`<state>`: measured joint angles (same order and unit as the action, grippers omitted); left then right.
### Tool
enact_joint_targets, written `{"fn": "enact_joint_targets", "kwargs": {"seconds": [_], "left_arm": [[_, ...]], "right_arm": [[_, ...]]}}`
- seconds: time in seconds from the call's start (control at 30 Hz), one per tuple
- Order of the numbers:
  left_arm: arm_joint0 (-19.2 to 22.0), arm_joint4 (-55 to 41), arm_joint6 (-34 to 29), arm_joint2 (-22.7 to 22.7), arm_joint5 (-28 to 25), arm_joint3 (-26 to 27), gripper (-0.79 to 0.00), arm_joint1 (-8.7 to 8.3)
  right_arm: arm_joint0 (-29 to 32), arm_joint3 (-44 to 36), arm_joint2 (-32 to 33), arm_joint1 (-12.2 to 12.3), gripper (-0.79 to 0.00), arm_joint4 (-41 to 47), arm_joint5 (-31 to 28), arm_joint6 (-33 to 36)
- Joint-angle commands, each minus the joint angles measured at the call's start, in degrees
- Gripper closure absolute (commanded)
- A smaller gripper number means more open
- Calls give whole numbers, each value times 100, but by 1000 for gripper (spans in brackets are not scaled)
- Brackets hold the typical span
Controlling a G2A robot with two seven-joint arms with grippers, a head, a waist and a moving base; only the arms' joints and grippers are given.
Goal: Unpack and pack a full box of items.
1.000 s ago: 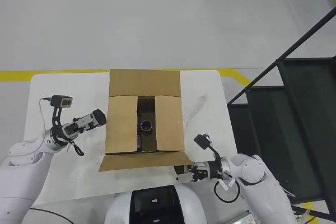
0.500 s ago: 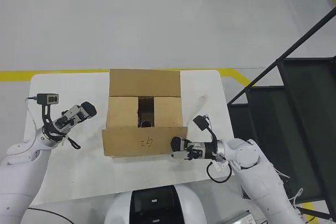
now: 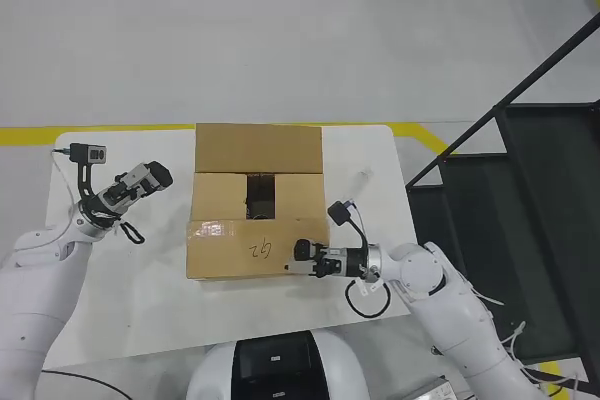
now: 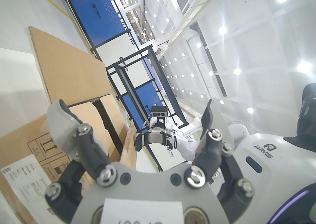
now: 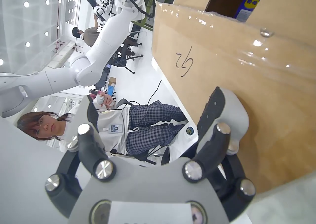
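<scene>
- One white table (image 3: 130, 300) carries one cardboard box (image 3: 215, 195) at its middle
- Four box flaps: two side ones folded inward, the far one laid back, the near flap (image 3: 255, 252) folded over the top
- Two grippers, both with fingers spread apart: left gripper (image 3: 156, 177) apart from the box's left side, right gripper (image 3: 302, 250) against the near flap
- One blue spray can (image 5: 249, 3) inside the box

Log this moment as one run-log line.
box: near flap folded over top, far flap open | right gripper: open, against near flap | left gripper: open, empty, beside box
</scene>
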<state>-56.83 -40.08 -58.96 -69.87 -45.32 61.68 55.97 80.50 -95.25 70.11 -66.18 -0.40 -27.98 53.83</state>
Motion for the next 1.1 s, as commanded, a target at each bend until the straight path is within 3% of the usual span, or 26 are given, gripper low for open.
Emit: {"fn": "enact_joint_targets", "kwargs": {"seconds": [0.0, 0.37, 0.53, 0.8, 1.07], "left_arm": [[-1, -1, 1, -1, -1, 1, -785, 0], [-1, -1, 1, -1, -1, 1, -785, 0], [139, 662, 648, 96, 349, -95, -785, 45], [896, 1361, 1276, 723, 54, -961, -785, 346], [1692, 1878, 1856, 1465, -363, -2076, -785, 795]], "right_arm": [[-16, -45, -22, 6, -785, -7, 30, -12], [-53, -109, -63, 13, -785, -2, 57, -19], [-53, -109, -63, 13, -785, -2, 57, -19], [-53, -109, -63, 13, -785, -2, 57, -19], [-53, -109, -63, 13, -785, -2, 57, -19]]}}
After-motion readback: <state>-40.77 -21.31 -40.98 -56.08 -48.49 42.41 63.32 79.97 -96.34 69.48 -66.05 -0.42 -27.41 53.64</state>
